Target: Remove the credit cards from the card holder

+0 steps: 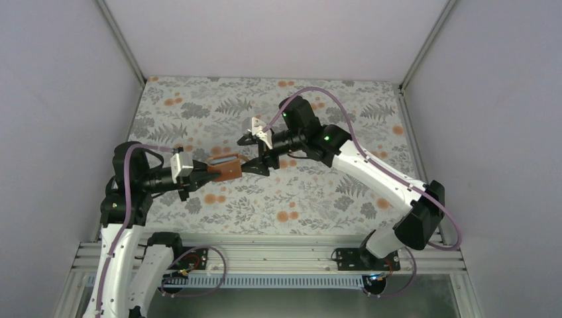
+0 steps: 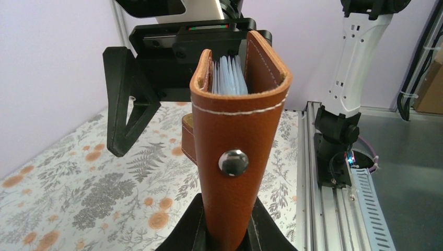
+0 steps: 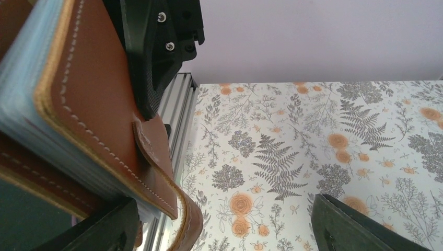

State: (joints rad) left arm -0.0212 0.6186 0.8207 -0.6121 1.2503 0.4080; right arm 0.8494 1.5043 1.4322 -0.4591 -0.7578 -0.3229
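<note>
The brown leather card holder (image 1: 225, 170) hangs in the air above the table, between the two arms. My left gripper (image 1: 199, 173) is shut on its lower end (image 2: 237, 141), below the metal snap. Its top gapes slightly, showing grey-blue plastic sleeves (image 2: 229, 78). My right gripper (image 3: 224, 230) is open wide at the holder's far end. Its left finger (image 3: 104, 230) sits just under the holder's edge (image 3: 89, 104), and the closure tab (image 3: 156, 151) dangles beside it. The other finger (image 3: 350, 225) stands well apart. The credit cards are hidden.
A floral tablecloth (image 1: 318, 192) covers the table below. An aluminium rail (image 1: 265, 255) with both arm bases runs along the near edge. Pale enclosure walls stand left, right and behind.
</note>
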